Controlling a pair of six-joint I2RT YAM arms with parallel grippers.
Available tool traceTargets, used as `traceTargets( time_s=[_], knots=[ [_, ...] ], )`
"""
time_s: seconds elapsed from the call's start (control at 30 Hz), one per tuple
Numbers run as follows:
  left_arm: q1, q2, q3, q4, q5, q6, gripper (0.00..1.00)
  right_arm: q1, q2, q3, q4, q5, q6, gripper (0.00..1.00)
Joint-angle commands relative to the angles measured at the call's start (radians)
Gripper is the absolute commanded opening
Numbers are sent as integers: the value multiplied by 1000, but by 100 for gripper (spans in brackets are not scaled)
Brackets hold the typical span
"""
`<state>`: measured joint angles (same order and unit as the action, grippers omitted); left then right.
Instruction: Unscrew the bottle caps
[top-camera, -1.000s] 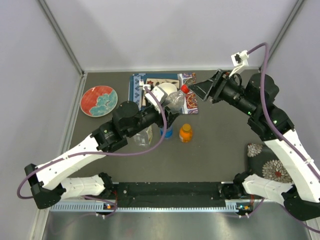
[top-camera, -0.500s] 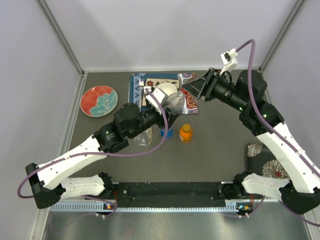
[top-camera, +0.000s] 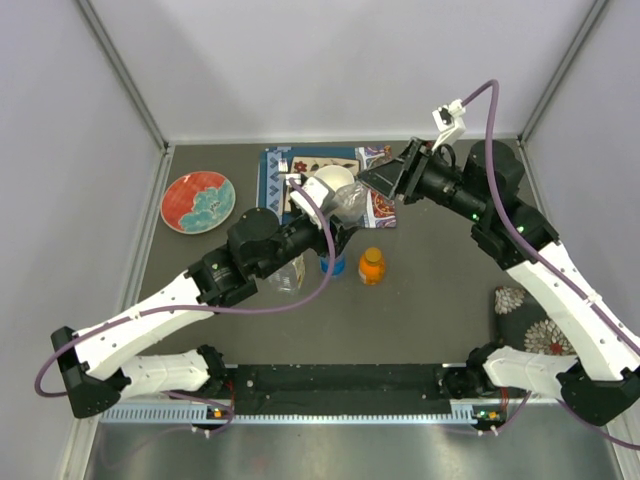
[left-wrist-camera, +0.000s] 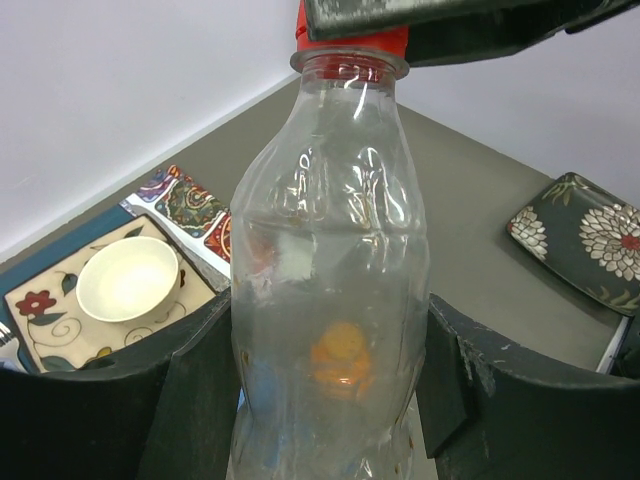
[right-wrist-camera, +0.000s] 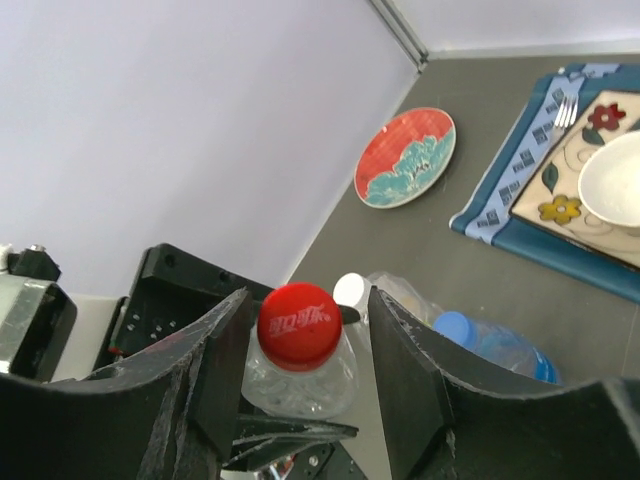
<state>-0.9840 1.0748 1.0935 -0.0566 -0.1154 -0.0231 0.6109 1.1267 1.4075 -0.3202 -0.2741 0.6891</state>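
Note:
My left gripper is shut on the slim clear bottle and holds it upright above the table, also seen from above. Its red cap sits between the fingers of my right gripper. The left finger lies against the cap, and a small gap shows at the right finger. From above, the right gripper hides the cap. On the table below stand the orange bottle, the blue bottle with its blue cap, and the wide clear bottle with its white cap.
A blue placemat at the back carries a patterned tray with a white bowl and a fork. A red plate lies at the left. A dark floral plate lies at the right.
My right gripper has moved left over the red cap and its jaws have narrowed around it. The left gripper has held the bottle still.

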Motion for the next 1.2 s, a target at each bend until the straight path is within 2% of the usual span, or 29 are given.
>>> traceTargets(
  time_s=[0.0,0.13,0.23,0.27,0.33,0.37,0.4,0.43,0.57,0.67,0.7,0.73,0.8,0.83,0.97,1.17],
  knots=[
    [-4,-32,-7,83,-27,8,21,13,-8,-15,35,-10,12,51],
    [-4,-32,-7,83,-26,9,21,13,-8,-21,38,-11,10,47],
    [-4,-35,-12,83,-26,8,21,13,-13,-27,47,-16,12,40],
    [-4,-33,-14,83,-24,6,21,13,-13,-30,53,-17,12,31],
    [-4,-35,-15,83,-21,6,21,13,-13,-35,58,-25,13,20],
    [-4,-36,-15,84,-17,3,21,13,-13,-38,59,-28,15,8],
    [-4,-36,-15,86,-10,2,21,13,-11,-39,64,-34,15,3],
    [-4,-38,-18,89,0,2,21,13,-11,-45,64,-37,16,0],
    [-2,-53,-26,112,92,-43,20,13,-19,-70,108,-95,-2,0],
    [31,-53,-23,121,339,-107,21,13,-30,-74,138,-165,-55,0],
    [65,-50,-18,133,488,-135,21,13,-33,-74,139,-192,-74,0],
    [86,-46,-12,149,581,-167,22,13,-41,-70,141,-206,-109,0],
    [128,-26,-12,225,719,-282,22,13,-50,-73,154,-264,-140,0],
    [168,-21,-21,262,849,-323,22,13,-54,-73,174,-289,-166,0],
    [251,11,-56,481,1071,-582,22,13,-83,-93,243,-437,-218,0],
    [285,63,-64,734,1236,-812,23,6,-103,-134,346,-643,-272,0]
  ],
)
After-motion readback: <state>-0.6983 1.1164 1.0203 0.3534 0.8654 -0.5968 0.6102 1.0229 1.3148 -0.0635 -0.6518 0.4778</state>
